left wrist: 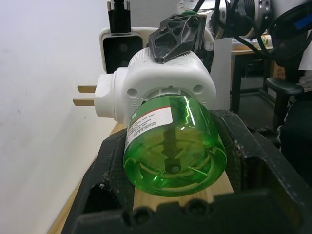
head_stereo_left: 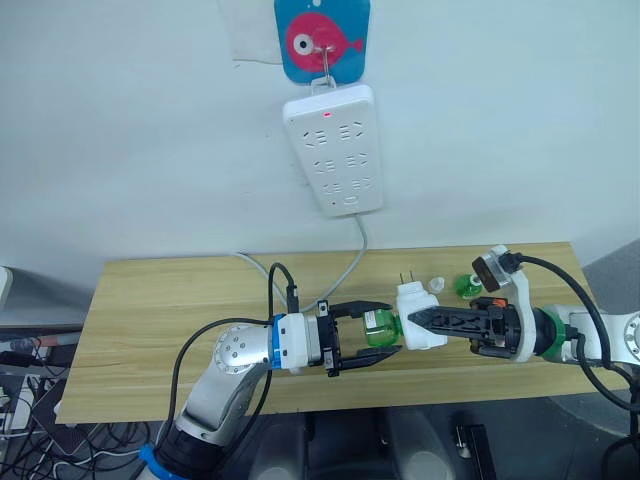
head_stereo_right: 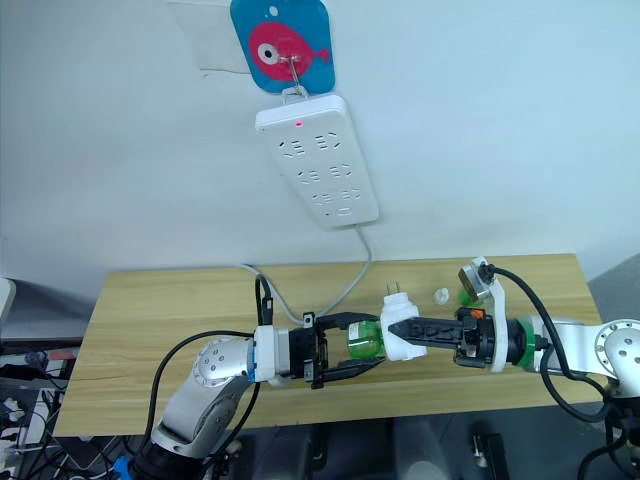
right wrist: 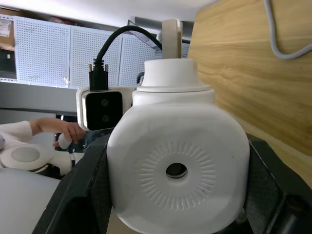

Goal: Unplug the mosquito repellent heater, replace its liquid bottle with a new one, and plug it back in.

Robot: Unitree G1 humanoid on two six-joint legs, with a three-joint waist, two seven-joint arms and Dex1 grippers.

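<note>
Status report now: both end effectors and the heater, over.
Right end effector shut on heater, unplugged. Left end effector around green bottle, still in heater. Second bottle on table. Nothing in way.

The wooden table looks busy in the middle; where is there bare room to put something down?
The table's left half is bare from its left edge to the left gripper. It is crowded right of centre: both grippers meet around the heater and green bottle, with a small cap behind.
</note>
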